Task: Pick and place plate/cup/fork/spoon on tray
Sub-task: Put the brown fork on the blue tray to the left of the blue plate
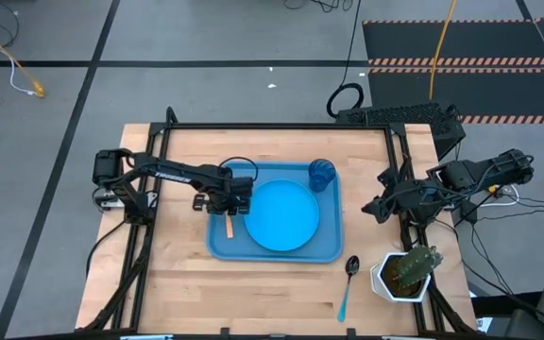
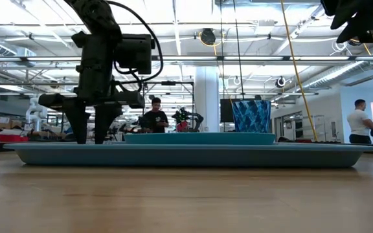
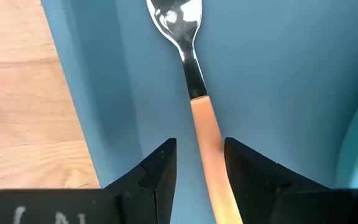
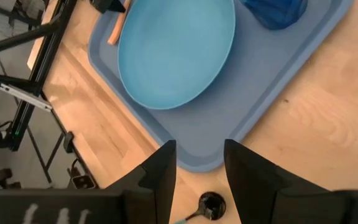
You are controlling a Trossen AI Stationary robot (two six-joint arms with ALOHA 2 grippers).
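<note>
- Left claw [image 1: 229,210] is hanging over the left strip of the tray [image 1: 329,247], between the rim and the plate [image 1: 283,215]; from table height its fingers are reaching down to about the tray rim.
- Fork [image 3: 201,112] is lying flat on the tray floor, directly between the left claw's fingers [image 3: 160,174]. Fingers are parted, with a gap showing only on the left side of the orange handle, so released, not pinching.
- Fork's long axis is running along the tray's short side, parallel to the left rim; from above, the handle end is sticking out toward the tabletop's near edge. The claw is straddling the handle, tines pointing away from the wrist.
- Plate is sitting in the tray's middle; cup [image 1: 321,175] is standing at the tray's far right corner, just beside the plate.
- Spoon [image 1: 348,283] is lying on the bare tabletop [image 1: 178,283] outside the tray's near right corner, beside a potted cactus [image 1: 409,272]; handle is pointing toward the near edge.
- Right claw [image 1: 374,207] is hovering off the tray's right side, fingers spread and holding nothing. It is clearly the nearer arm to the spoon, which seems to be the last item left; the spoon bowl [image 4: 211,204] is showing just past its fingers.
</note>
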